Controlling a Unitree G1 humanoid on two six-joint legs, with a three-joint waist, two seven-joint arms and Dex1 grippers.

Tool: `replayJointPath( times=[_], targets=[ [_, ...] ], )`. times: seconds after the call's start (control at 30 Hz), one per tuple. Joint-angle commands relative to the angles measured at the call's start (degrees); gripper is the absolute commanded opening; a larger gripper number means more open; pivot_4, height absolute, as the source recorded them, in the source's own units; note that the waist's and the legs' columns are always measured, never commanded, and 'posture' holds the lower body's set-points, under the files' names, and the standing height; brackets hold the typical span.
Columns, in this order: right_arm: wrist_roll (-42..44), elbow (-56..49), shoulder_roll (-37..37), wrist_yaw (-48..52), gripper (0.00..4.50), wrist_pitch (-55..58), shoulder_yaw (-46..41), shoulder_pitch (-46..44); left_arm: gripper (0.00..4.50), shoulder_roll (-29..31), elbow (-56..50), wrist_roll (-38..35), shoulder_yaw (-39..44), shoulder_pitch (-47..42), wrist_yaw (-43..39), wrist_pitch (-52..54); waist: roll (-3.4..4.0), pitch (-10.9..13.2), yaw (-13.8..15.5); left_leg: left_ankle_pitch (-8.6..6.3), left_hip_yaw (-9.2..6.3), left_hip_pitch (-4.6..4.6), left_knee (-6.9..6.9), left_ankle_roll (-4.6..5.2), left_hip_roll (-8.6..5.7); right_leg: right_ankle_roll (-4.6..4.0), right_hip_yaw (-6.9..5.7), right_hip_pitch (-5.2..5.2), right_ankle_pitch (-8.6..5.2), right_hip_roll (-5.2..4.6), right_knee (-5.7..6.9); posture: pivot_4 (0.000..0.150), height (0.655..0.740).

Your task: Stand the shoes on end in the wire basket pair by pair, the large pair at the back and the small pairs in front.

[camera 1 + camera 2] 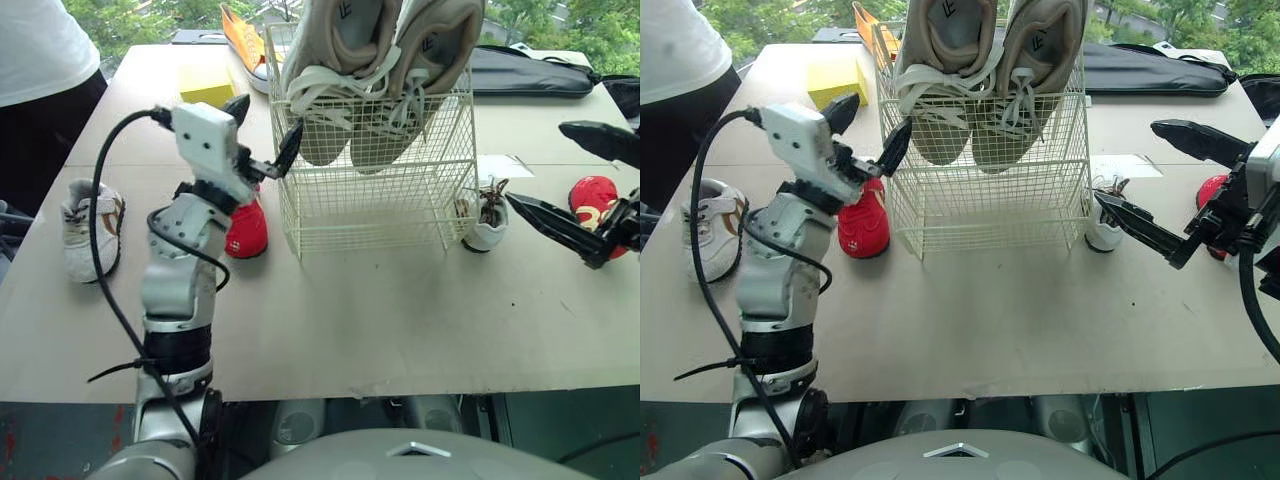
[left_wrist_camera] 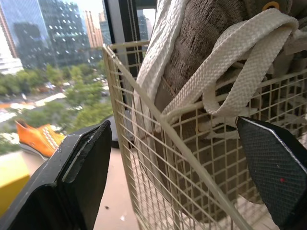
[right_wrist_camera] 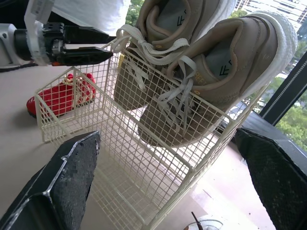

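A cream wire basket (image 1: 380, 210) stands mid-table, and the large beige pair (image 1: 370, 60) stands on end at its back. My left gripper (image 1: 268, 118) is open, one finger on each side of the basket's upper left corner. A small red shoe (image 1: 247, 230) lies just left of the basket, below that gripper. Right of the basket stands a small white shoe (image 1: 487, 218). My right gripper (image 1: 536, 163) is open beside it, and its lower finger points at that shoe. Another red shoe (image 1: 592, 198) lies at the far right. A white shoe (image 1: 92, 225) lies at the far left.
An orange shoe (image 1: 243, 35), a yellow block (image 1: 207, 83) and a long black bag (image 1: 530, 72) lie along the table's back. A person in a white shirt (image 1: 40, 60) stands at the back left corner. A paper sheet (image 1: 505, 165) lies right of the basket.
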Motion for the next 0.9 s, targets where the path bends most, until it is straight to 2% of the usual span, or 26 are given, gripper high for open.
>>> replayJointPath(
  times=[0.03,0.17,0.33,0.5,0.67,0.73,0.9],
  targets=[
    [-1.4,0.5,0.4,0.0,4.50,-1.8,0.2,-1.4,4.47,3.6,-7.6,-11.5,2.0,1.5,-7.2,5.4,0.00,0.0,0.1,0.00,-0.02,-0.03,0.00,0.00,0.00,0.00,-0.04,0.00,0.00,0.00,-0.06,0.150,0.7400],
    [-3.2,1.5,0.1,-0.5,4.50,-0.8,1.1,-1.2,4.47,9.2,-10.8,-24.6,1.8,2.1,-13.3,15.4,0.01,0.0,0.3,0.00,-0.04,-0.07,-0.02,0.00,0.00,0.00,-0.08,0.03,0.00,-0.02,-0.22,0.150,0.7400],
    [-10.4,2.8,-0.9,-1.5,4.50,2.5,0.9,5.2,4.47,16.0,-13.1,-33.0,-1.3,-0.6,-18.7,24.0,0.01,0.0,0.3,-0.01,-0.08,-0.05,-0.03,0.01,-0.01,-0.01,-0.12,0.10,-0.02,-0.02,-0.28,0.150,0.7400],
    [-17.5,8.8,-0.3,-3.1,4.50,5.1,-1.1,11.3,4.47,19.6,-13.9,-36.0,-3.7,-5.5,-21.1,27.9,0.01,0.0,0.4,-0.01,-0.02,-0.04,-0.05,0.01,-0.03,0.00,-0.04,0.11,-0.02,-0.02,-0.32,0.150,0.7400],
    [-21.5,15.9,1.6,-9.4,4.50,9.8,-4.5,9.7,4.47,24.1,-12.6,-33.9,-9.1,-13.5,-21.4,33.6,0.03,0.0,0.0,-0.01,-0.01,-0.01,-0.06,0.01,-0.05,-0.01,0.02,0.11,-0.03,0.04,-0.32,0.150,0.7400],
    [-23.1,17.3,1.6,-10.7,4.50,12.8,-5.4,10.6,4.47,22.3,-9.9,-36.4,-9.8,-17.0,-20.7,35.4,0.06,0.0,0.1,-0.01,-0.03,-0.01,-0.08,0.02,-0.06,-0.01,0.02,0.10,-0.03,0.05,-0.32,0.150,0.7400],
    [-25.1,22.1,1.7,-13.3,4.50,18.6,-5.8,8.5,4.47,15.6,-7.5,-36.7,-13.0,-22.6,-18.3,37.0,0.07,0.0,0.1,-0.01,-0.02,-0.04,-0.07,0.02,-0.08,0.01,0.04,0.11,-0.04,0.04,-0.38,0.150,0.7400]
  ],
)
